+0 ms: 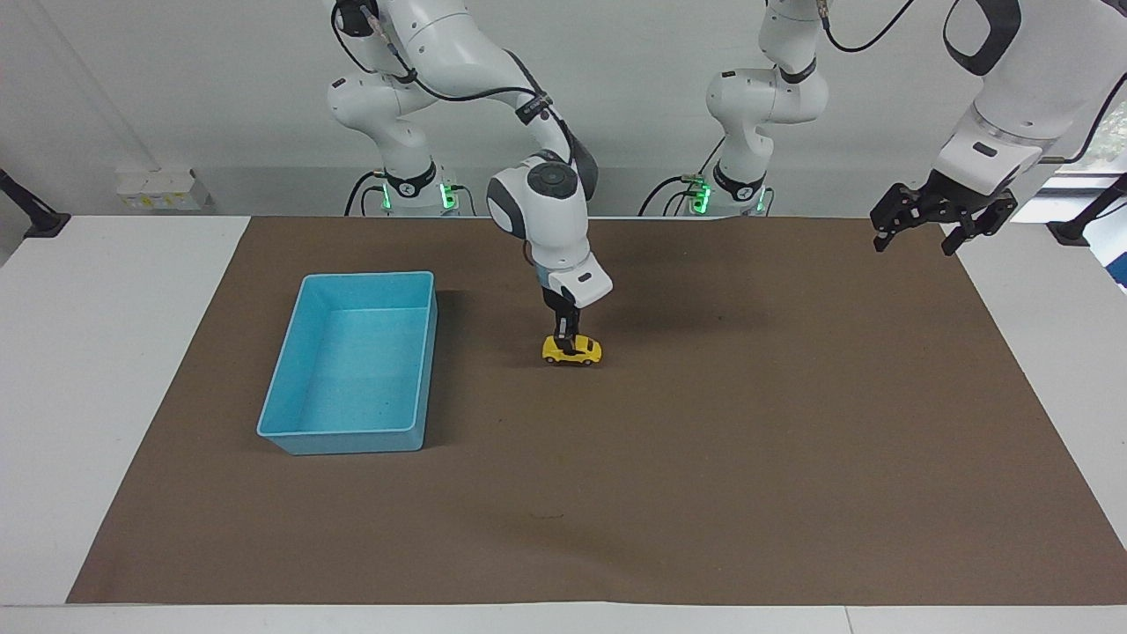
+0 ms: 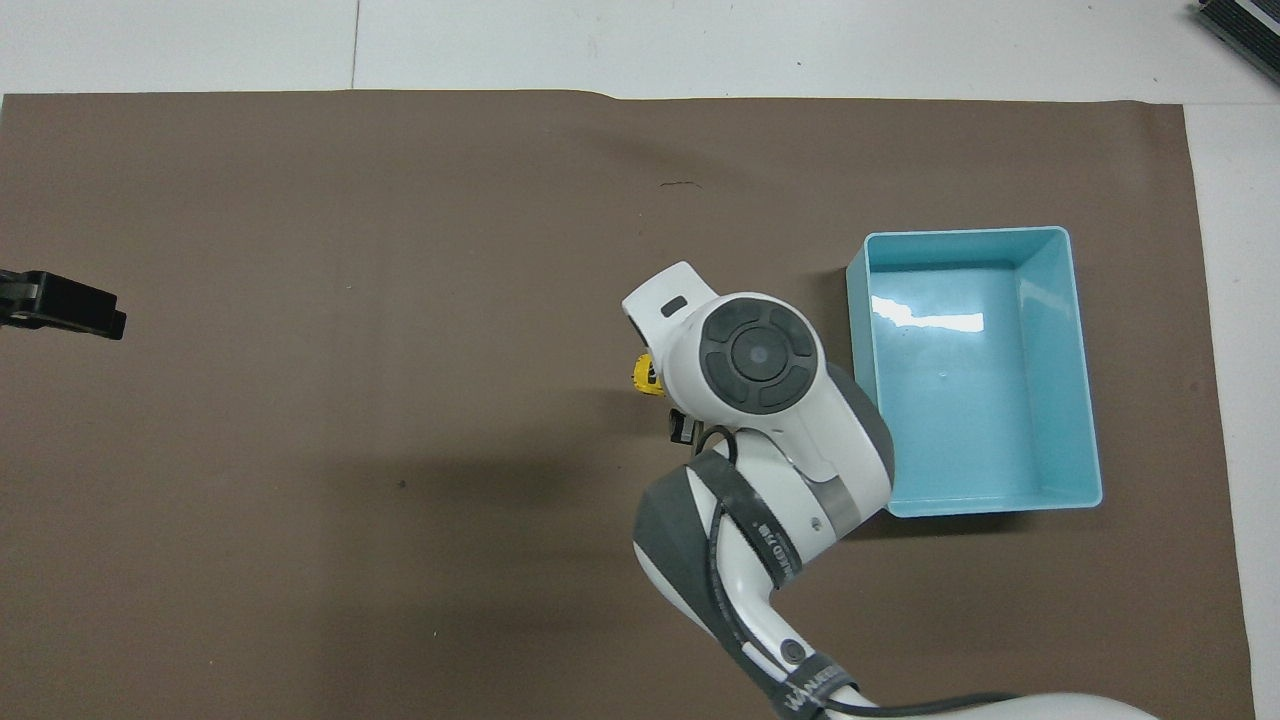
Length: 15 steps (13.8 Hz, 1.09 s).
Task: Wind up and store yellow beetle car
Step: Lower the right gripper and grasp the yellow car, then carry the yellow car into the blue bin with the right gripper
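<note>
Broadly, from the facing view, a white worktop [image 1: 106, 370] covered by a brown mat [image 1: 704, 458] is seen before a pale wall. The yellow beetle car [image 1: 572, 351] is clamped above the mat by the right end effector [image 1: 563, 342], beside the blue tray [image 1: 352, 361]; the left end effector [image 1: 942, 227] hangs wide at the mat's edge. Overhead, the car [image 2: 645, 373] is mostly hidden under the right arm.

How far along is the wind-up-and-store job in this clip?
Early. Done: the right tool has closed on the yellow beetle car, which is held above the brown mat beside the blue tray. In hand: that grip on the car; whether winding has started cannot be told. Left: storing, since the tray holds nothing. The left tool waits open at its own end.
</note>
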### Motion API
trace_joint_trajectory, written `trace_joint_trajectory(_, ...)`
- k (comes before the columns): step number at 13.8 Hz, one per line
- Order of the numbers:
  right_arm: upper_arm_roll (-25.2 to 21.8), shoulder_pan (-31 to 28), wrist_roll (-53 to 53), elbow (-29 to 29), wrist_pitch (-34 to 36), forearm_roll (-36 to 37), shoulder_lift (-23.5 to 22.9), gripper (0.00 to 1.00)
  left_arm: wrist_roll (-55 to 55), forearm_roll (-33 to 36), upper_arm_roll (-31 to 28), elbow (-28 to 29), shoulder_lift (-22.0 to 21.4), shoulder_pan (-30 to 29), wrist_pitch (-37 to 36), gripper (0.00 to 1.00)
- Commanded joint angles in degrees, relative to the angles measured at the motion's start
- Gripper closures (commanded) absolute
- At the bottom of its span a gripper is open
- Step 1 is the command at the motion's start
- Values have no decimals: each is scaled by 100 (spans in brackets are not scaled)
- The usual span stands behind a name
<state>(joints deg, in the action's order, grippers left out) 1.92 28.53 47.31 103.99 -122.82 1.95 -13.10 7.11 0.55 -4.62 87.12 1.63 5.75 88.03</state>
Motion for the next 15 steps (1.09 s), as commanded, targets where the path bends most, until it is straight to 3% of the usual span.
trace_joint_trajectory(1,45,-443,576,69,503,-19,412,96,1,-72,58,-46,-49,-83,-111,0)
trace_joint_trajectory(8,36,-1410,1850,113,1900,-37,1011,97,1,-72,58,-46,-49,-83,-111,0)
trace_joint_trajectory(15,27,-2298,3723,543,1938,-292,1230,97,1,-72,58,-46,-49,-83,-111,0)
